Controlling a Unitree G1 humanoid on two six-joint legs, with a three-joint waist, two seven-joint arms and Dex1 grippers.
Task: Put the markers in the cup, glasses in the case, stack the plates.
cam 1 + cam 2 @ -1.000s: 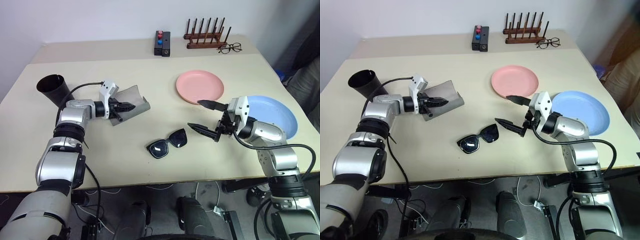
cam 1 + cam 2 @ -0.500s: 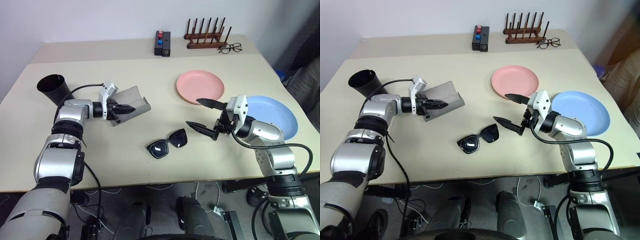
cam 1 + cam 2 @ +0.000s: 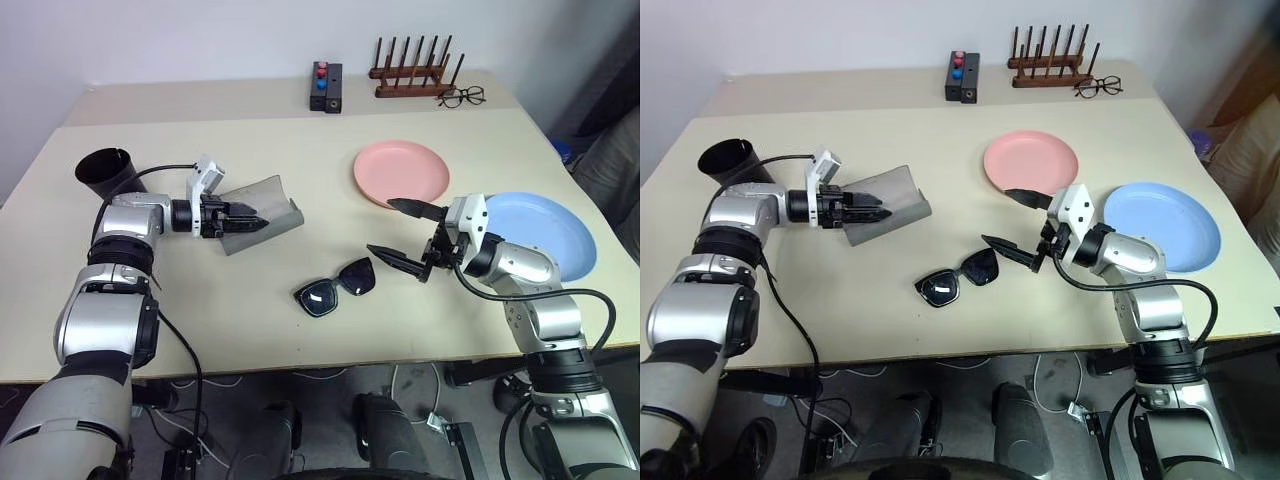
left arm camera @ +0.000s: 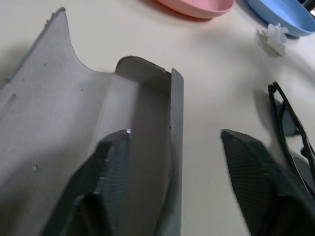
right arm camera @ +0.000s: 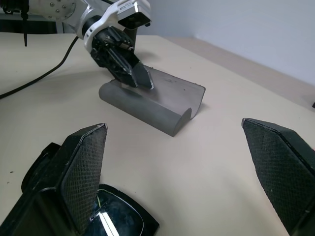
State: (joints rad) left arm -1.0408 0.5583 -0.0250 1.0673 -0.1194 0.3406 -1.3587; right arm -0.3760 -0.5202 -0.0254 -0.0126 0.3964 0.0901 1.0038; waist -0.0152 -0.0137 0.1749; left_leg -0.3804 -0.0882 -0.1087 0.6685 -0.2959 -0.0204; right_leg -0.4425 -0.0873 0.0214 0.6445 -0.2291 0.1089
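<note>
L tool (image 3: pixel 250 222) jaws parted, one finger (image 4: pixel 106 184) inside open case (image 3: pixel 258 210), toward table's left side; nothing gripped. R tool (image 3: pixel 398 232) wide open, empty, just beside glasses (image 3: pixel 334 286) near front-centre. Cup (image 3: pixel 103 173) by left edge. Pink plate (image 3: pixel 400 172) and blue plate (image 3: pixel 545 232) apart, right side.
</note>
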